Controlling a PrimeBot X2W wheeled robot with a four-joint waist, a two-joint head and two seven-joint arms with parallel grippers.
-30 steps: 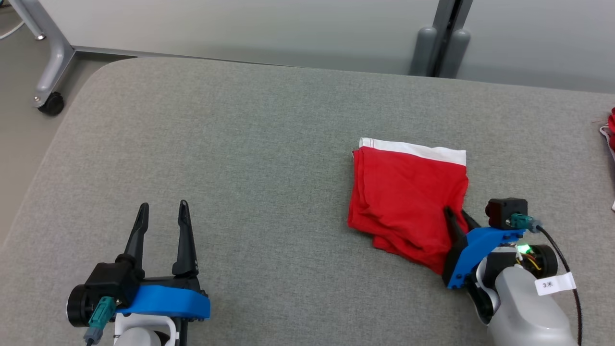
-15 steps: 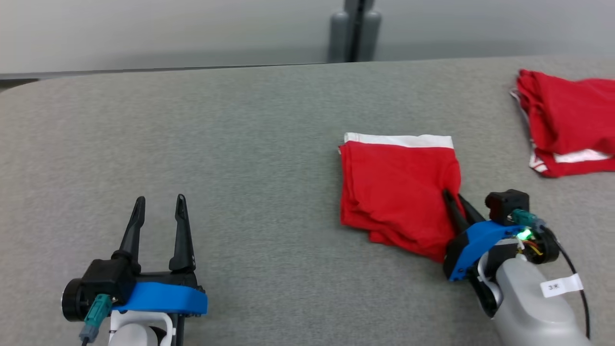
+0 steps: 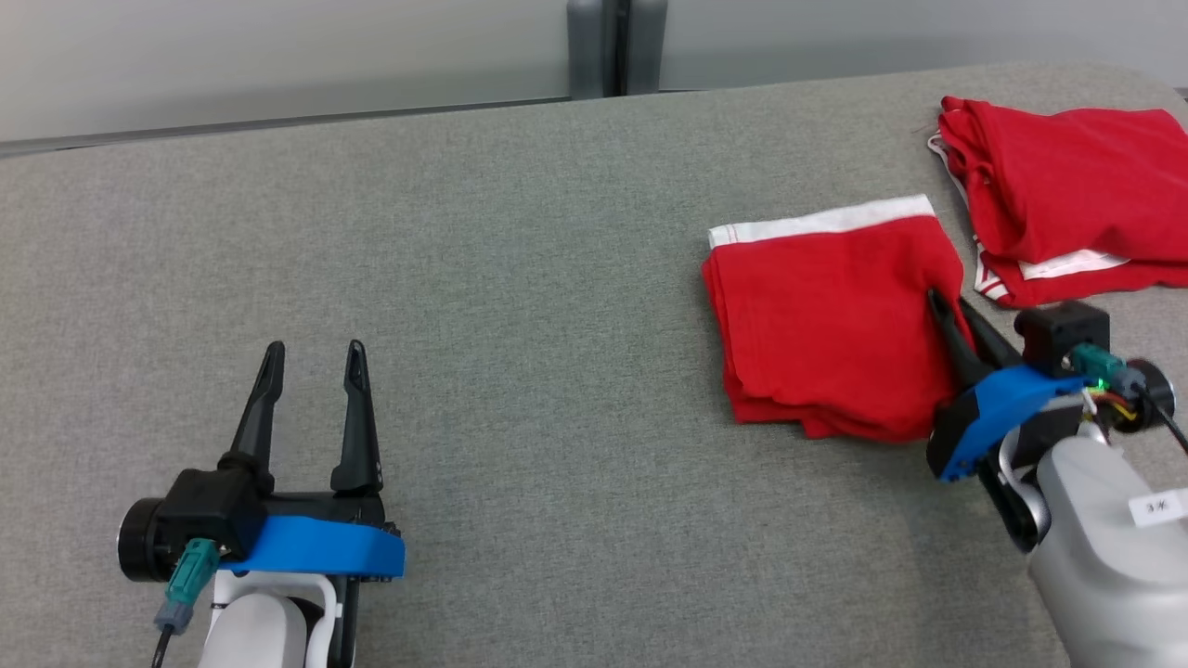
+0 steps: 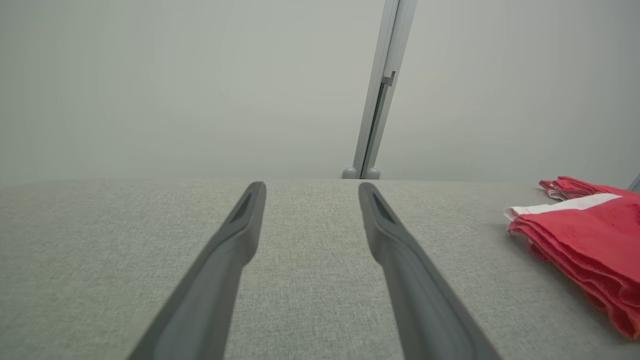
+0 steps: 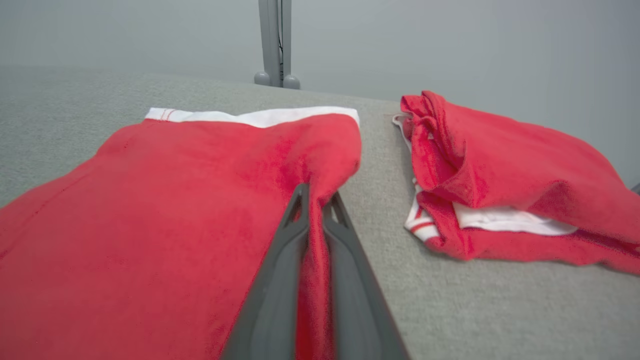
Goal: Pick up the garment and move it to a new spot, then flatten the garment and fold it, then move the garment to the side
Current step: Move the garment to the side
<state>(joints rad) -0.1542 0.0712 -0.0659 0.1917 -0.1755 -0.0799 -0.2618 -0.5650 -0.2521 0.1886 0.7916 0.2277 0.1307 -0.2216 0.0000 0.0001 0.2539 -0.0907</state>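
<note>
Status: right gripper (image 3: 945,302) is pinching the right edge of the folded garment (image 3: 817,325), fingers pressed together on a raised ridge of cloth, low over the table (image 3: 510,278). The edge grip looks meant for carrying the stack sideways without undoing the fold. It lies right of centre, just beside a second red garment (image 3: 1058,204), probably the side pile. Meanwhile left gripper (image 3: 314,351) is spread and empty, parked well apart at lower left, out of the way.
</note>
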